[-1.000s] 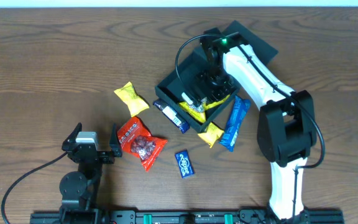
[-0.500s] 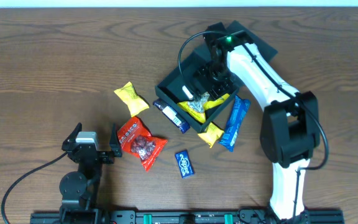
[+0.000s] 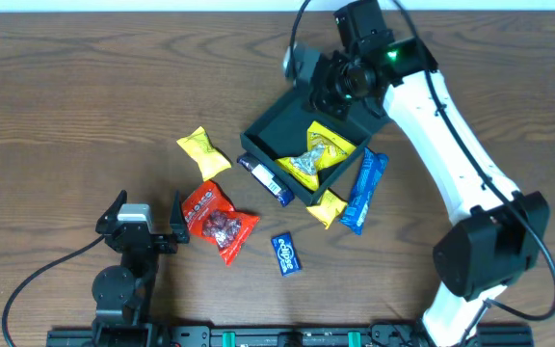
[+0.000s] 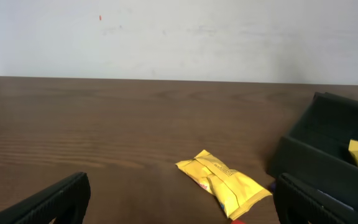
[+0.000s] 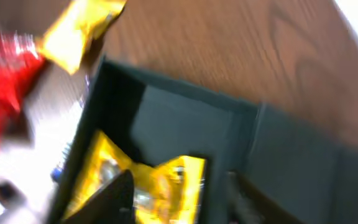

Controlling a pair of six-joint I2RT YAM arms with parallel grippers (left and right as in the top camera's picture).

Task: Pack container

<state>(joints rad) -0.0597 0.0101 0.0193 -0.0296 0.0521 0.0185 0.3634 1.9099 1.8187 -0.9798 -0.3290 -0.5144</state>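
Observation:
The container [image 3: 276,133] is a dark, nearly black square box lying open at the table's middle right. A yellow snack packet [image 3: 318,154] lies inside it. My right gripper [image 3: 338,85] hovers open and empty above the box's far corner and hides most of the lid. The blurred right wrist view shows the box floor [image 5: 185,118], the yellow packet [image 5: 148,186] and my open fingers [image 5: 179,199] above them. My left gripper [image 3: 147,228] rests open at the near left. In the left wrist view its fingers [image 4: 179,199] flank a yellow packet [image 4: 225,183], with the container [image 4: 328,149] to the right.
Loose snacks lie around the box: a yellow packet [image 3: 203,151], a red packet [image 3: 218,220], a small blue packet [image 3: 286,253], a long blue packet [image 3: 364,190], a small yellow packet [image 3: 327,206] and a dark bar [image 3: 265,179] against the box's near side.
My right gripper has lifted out of the box and moved toward the far edge, open. The yellow packet stays in the box. The left arm has not moved.

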